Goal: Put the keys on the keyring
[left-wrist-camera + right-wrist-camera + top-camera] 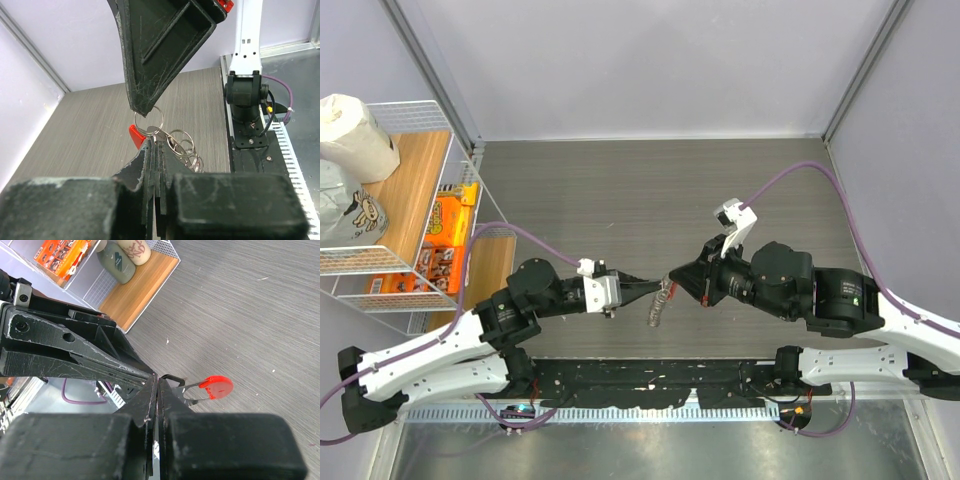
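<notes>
1. Two pincers meet tip to tip over the desk point(620, 180), close to its near edge and about midway between its left and right edges. The left gripper point(658, 289) reaches in from the left and the right gripper point(676, 280) from the right. The keyring point(661, 308) dangles from the meeting point, its long axis running toward the near edge, across the line of the arms. Neither arm is nearer, since both touch it. From above, the jaws and the keys are too small to read

2. Seen from the left wrist, the left gripper point(151, 146) has its fingers pressed together on the keyring point(135, 136), with the red strip out to one side and the silvery coils to the other. One ring rises from this pinch to the tip of the right gripper point(145, 107) directly above, which looks clamped on it. No key can be picked out

3. Seen from the right wrist, the right gripper point(156, 383) shows no gap between its fingers, and the left gripper point(145, 376) touches its tip. Only this view shows a thin black loop with a silver shank, which I take for the keys point(169, 376), just beside the tips and pointing toward the red strip. Whether it is threaded I cannot tell
</notes>
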